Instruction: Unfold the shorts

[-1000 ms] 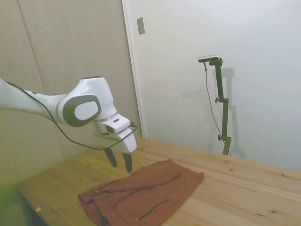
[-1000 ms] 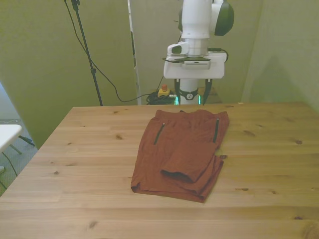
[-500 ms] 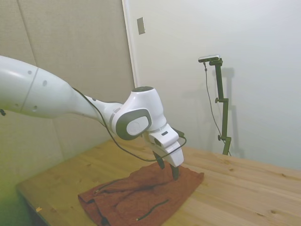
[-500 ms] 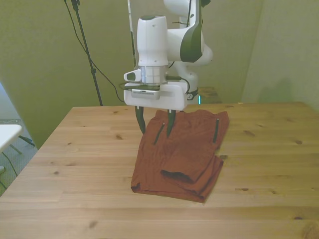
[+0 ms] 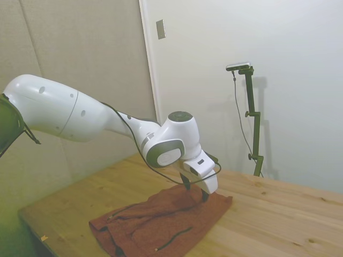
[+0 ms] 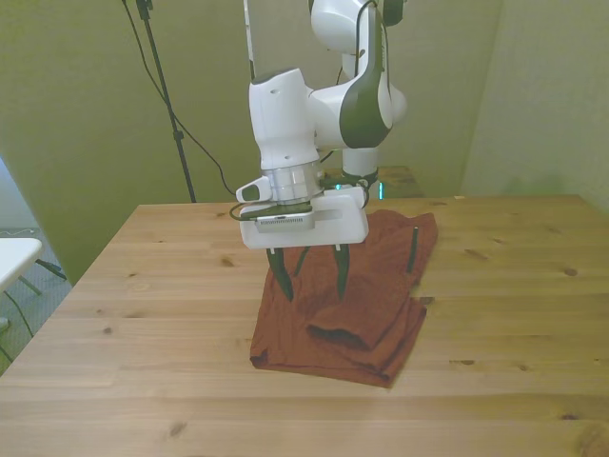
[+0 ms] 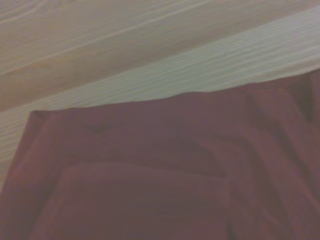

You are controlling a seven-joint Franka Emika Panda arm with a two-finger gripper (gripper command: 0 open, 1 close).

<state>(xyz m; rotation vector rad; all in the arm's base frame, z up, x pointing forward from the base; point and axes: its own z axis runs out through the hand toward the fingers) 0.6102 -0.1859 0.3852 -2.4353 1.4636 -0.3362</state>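
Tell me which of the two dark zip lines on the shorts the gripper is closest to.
The one toward the front view's left: the open gripper hangs right over it, hiding part of it. The other zip line lies uncovered near the shorts' opposite edge.

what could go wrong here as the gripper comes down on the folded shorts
1. The open gripper sits over the shorts where layers overlap, so it may pinch several layers and drag the whole garment instead of opening the fold.
2. Its fingertips point down at a slant near the cloth; pushing further could press them into the wooden table.
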